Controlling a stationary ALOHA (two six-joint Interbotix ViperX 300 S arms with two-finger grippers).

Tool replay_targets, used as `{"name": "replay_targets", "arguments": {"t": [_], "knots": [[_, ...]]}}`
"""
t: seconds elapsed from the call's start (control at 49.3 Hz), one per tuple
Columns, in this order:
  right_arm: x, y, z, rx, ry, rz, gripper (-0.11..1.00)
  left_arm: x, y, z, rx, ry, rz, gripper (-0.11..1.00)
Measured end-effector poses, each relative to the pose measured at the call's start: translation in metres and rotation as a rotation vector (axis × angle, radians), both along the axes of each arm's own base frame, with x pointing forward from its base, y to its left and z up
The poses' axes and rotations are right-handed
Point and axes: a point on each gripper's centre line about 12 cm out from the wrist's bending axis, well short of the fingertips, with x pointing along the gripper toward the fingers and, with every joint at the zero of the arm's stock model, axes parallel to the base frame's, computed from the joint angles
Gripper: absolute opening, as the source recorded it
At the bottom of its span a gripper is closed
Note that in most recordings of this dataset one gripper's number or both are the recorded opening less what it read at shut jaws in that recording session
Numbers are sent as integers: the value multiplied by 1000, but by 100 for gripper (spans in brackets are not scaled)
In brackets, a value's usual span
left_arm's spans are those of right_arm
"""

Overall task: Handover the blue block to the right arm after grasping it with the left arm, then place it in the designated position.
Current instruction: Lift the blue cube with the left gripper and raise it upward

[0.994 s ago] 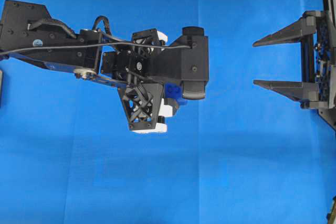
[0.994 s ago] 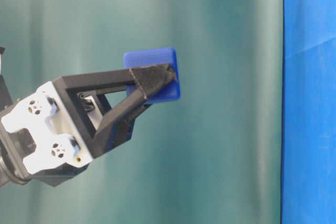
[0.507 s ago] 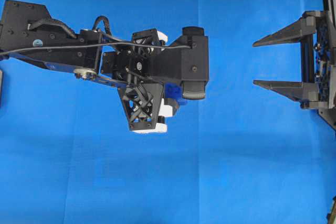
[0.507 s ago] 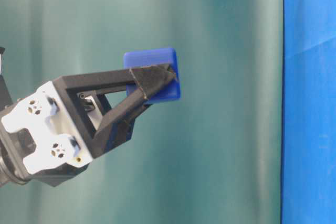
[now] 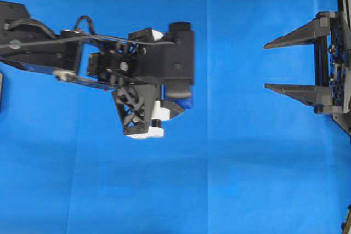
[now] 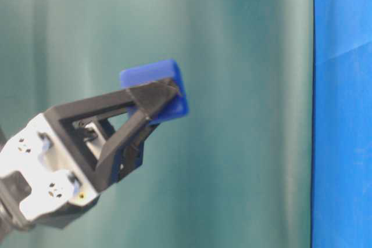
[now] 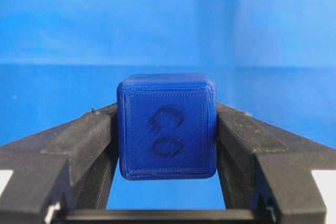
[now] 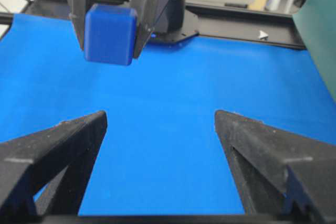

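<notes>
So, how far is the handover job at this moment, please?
Done: the left gripper is shut on the blue block and holds it up above the blue cloth. In hand: bringing the block to the right gripper, which waits open with a clear gap between the two. Left: the right gripper must take the block, the left must release it, and then it must be placed at the designated position.

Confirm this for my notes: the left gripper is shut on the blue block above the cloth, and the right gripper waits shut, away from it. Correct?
Not quite. The right gripper waits open, not shut: the right wrist view shows its jaws spread wide. The rest stands: the left gripper is shut on the blue block above the cloth, apart from the right one.
</notes>
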Motion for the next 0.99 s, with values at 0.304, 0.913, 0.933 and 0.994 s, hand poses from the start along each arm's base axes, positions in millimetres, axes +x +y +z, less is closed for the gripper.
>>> {"name": "replay_targets", "arguments": {"t": [0.304, 0.913, 0.933, 0.994], "knots": [[0, 0, 0, 0, 2, 0, 97, -26, 13, 2, -20, -278, 17, 46], [0, 0, 3, -6, -6, 1, 97, -71, 19, -13, -16, -593, 5, 46], [0, 0, 2, -6, -5, 1, 97, -71, 18, -13, -16, -593, 3, 46], [0, 0, 3, -5, -6, 1, 97, -72, 18, -13, -18, -596, 4, 46]]}}
